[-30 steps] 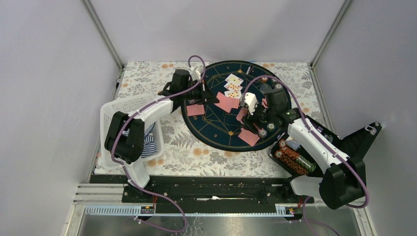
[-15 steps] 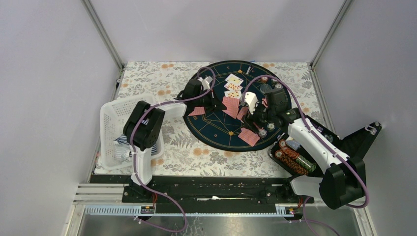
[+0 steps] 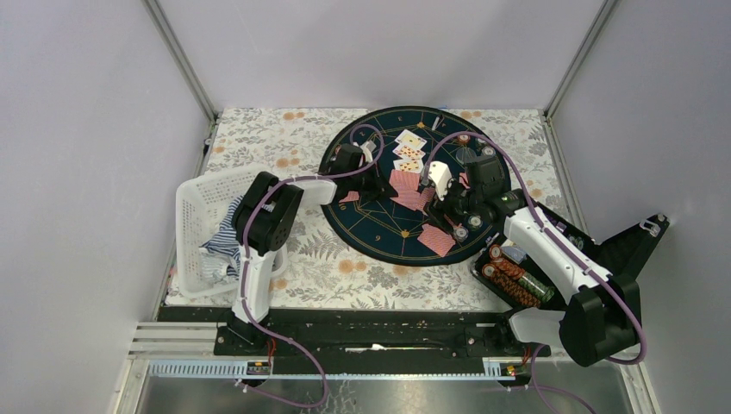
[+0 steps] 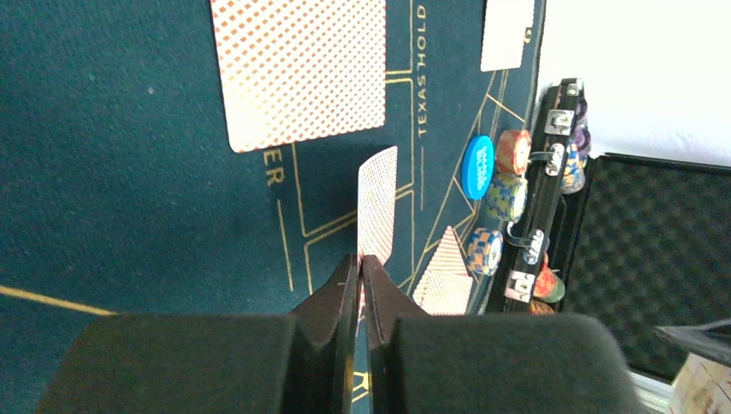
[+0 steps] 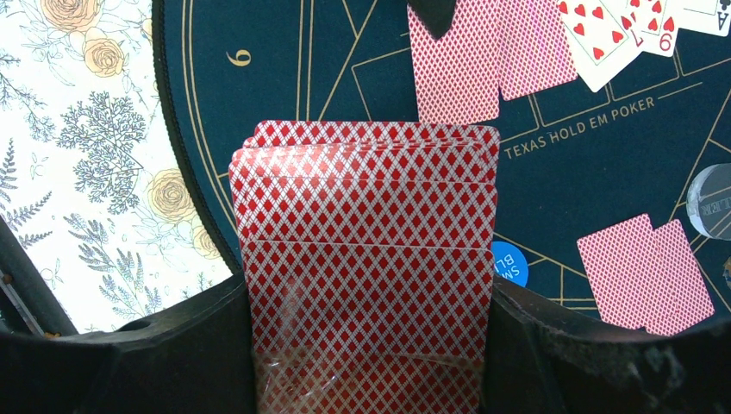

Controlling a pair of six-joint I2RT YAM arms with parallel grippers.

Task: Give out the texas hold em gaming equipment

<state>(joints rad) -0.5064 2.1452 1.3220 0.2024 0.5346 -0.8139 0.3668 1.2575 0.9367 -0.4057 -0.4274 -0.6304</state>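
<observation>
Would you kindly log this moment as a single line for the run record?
left end effector: pinching one card over mat | right end effector: holding deck | phase: dealing

Gold print on the round dark mat reads "TEXAS HOLD EM POKER" plus a numeral "6" near the rim; the blue disc shows partial white "SM", "BL"; the face-up cards show 7, 6, A and red hearts.

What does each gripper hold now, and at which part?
The left gripper pinches one red-backed playing card by its near edge. The right gripper clamps a red-backed deck of cards across its two side edges.
</observation>
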